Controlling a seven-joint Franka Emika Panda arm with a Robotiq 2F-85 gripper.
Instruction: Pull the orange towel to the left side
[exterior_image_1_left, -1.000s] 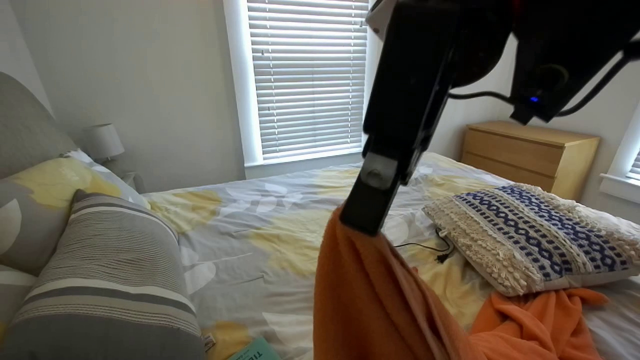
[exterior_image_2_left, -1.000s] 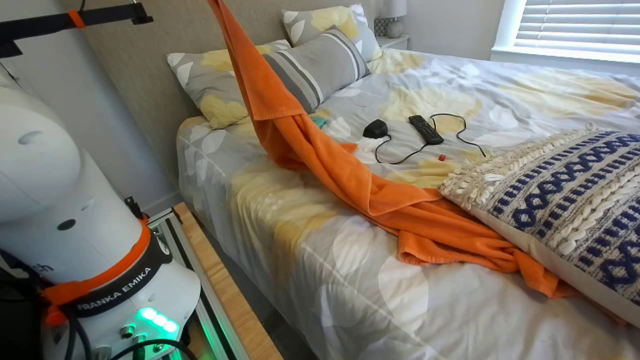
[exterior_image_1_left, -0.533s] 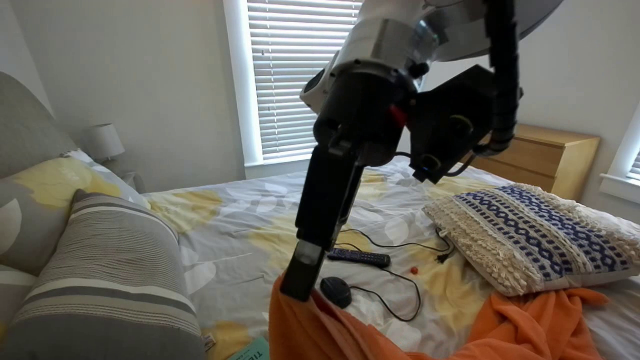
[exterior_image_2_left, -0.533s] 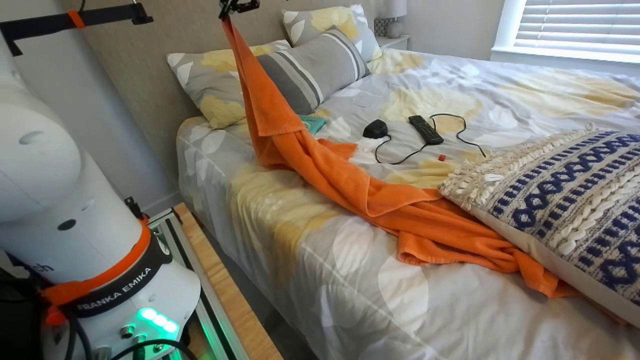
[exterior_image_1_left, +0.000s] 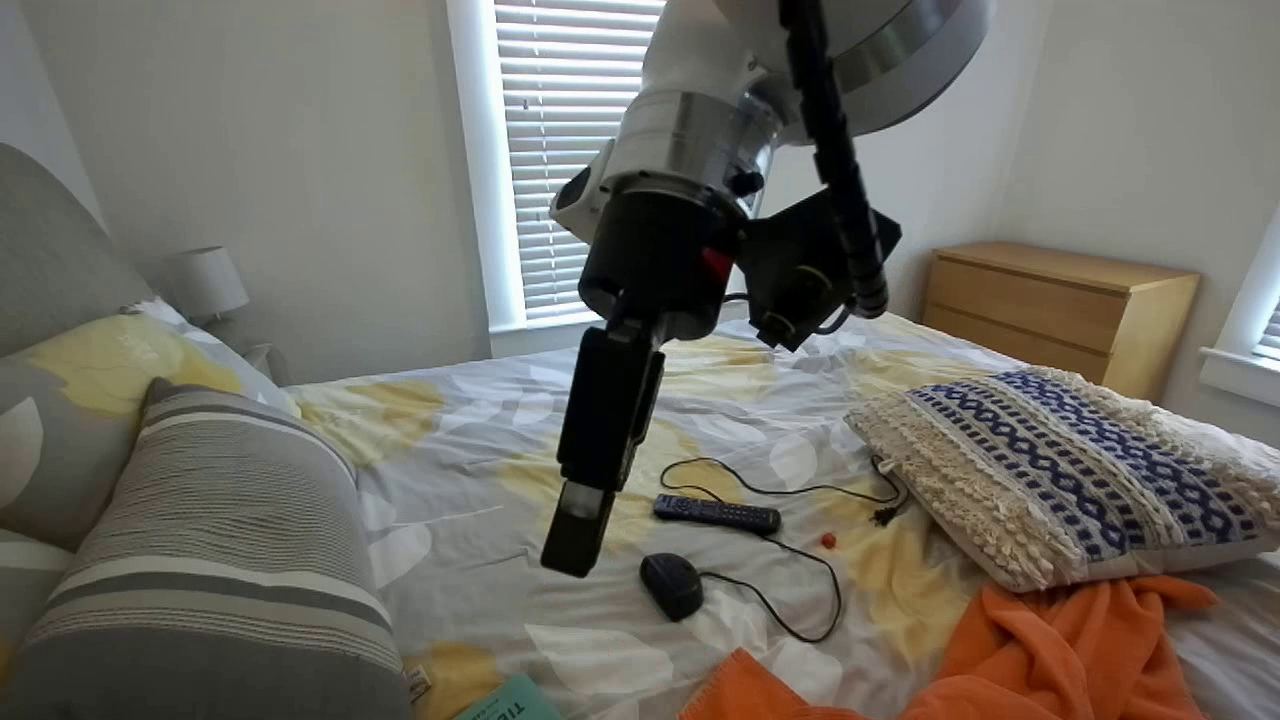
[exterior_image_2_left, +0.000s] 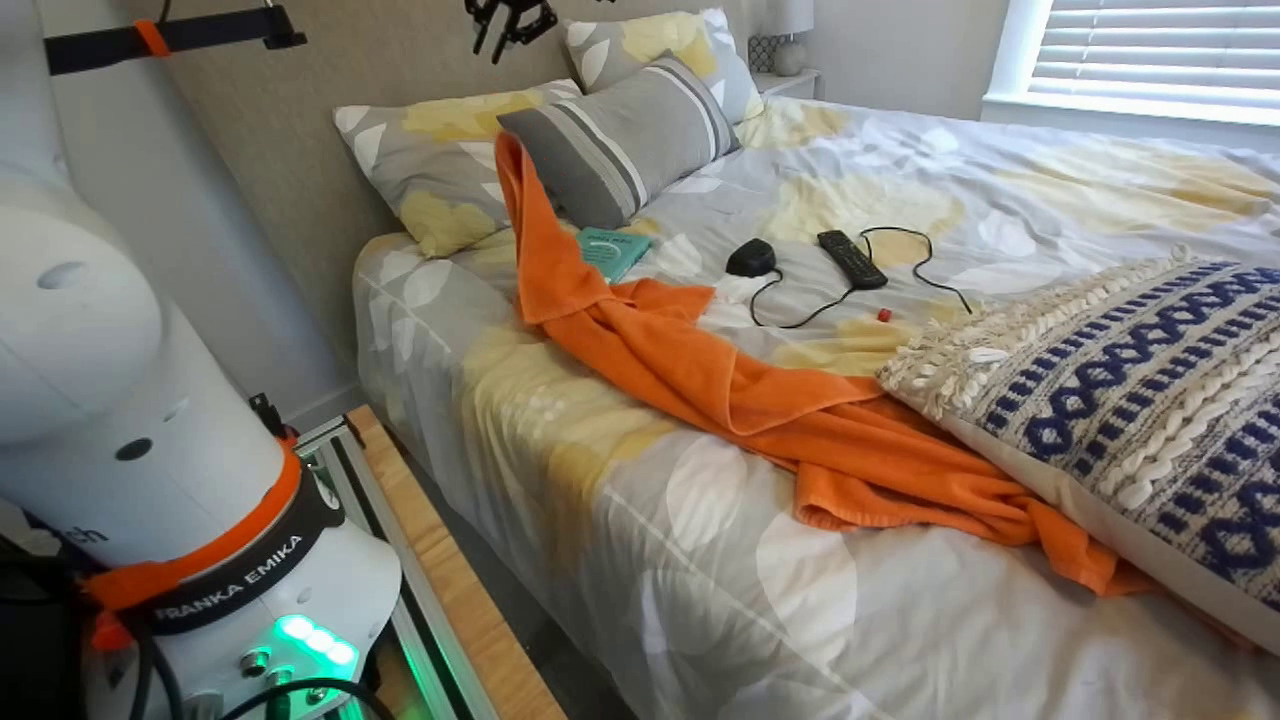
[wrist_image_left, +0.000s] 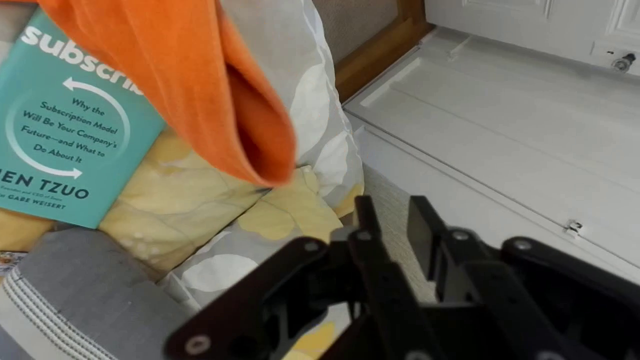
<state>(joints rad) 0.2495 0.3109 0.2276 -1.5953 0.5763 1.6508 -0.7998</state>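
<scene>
The orange towel (exterior_image_2_left: 700, 370) lies bunched across the bed near its edge, its far end under a patterned cushion (exterior_image_2_left: 1120, 410). Its near end rises in a loose upright fold below my gripper (exterior_image_2_left: 487, 55), apart from it. Part of the towel (exterior_image_1_left: 1070, 650) also shows in an exterior view at the bottom right. In the wrist view the towel (wrist_image_left: 185, 85) hangs at the upper left, beside the jaws and not between them. My gripper (wrist_image_left: 391, 207) is open there, with a gap between the fingers and nothing in it. It also shows in an exterior view (exterior_image_1_left: 573, 545), above the bed.
A teal book (exterior_image_2_left: 612, 255) lies beside the raised towel end. A grey striped pillow (exterior_image_2_left: 640, 135) and other pillows stand against the headboard. A black device (exterior_image_2_left: 750, 258) with a cable, a remote (exterior_image_2_left: 852, 260) and a small red thing (exterior_image_2_left: 884, 315) lie on the bed.
My gripper came down, then opened and let go of the towel. The towel's held end has dropped away below the fingers, uncovering more of the book.
</scene>
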